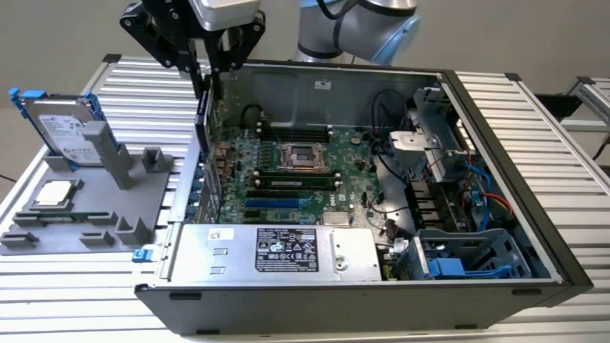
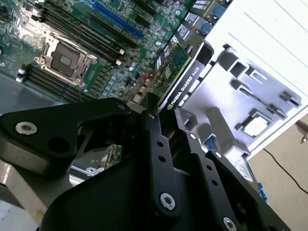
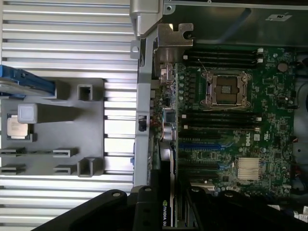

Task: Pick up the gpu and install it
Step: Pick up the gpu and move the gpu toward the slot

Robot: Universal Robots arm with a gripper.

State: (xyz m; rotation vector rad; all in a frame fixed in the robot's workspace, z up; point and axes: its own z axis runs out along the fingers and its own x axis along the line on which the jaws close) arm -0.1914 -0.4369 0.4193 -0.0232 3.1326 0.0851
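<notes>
One ribbed metal surface (image 1: pixel 515 107) carries everything. The largest item on it is an open computer case (image 1: pixel 333 300), in which a green motherboard (image 1: pixel 286 179) is laid flat with its processor socket bare. A grey holder tray (image 1: pixel 57 236) is set just beside the case on the exterior view's left, and a hard drive (image 1: pixel 62 132) with blue rails is stood in it.

The gpu (image 2: pixel 185 72) is held edge-on, lifted off the tray and hung just inside the case wall on the exterior view's left. Its board is turned towards the motherboard and its black cooler towards the tray. It is judged not to be seated in any slot. The tool (image 2: pixel 166 113) is clenched on the card, one finger on each face.

Several things could go wrong from here. The silver end bracket (image 3: pixel 173 36) is very near the case wall and could be caught on it if the card is lowered slightly off line. If the card's lower edge is not matched to a blue slot (image 1: pixel 276 204), nearby components could be pressed instead. Because the card is gripped at one end, it could be tilted or slipped under insertion force.
</notes>
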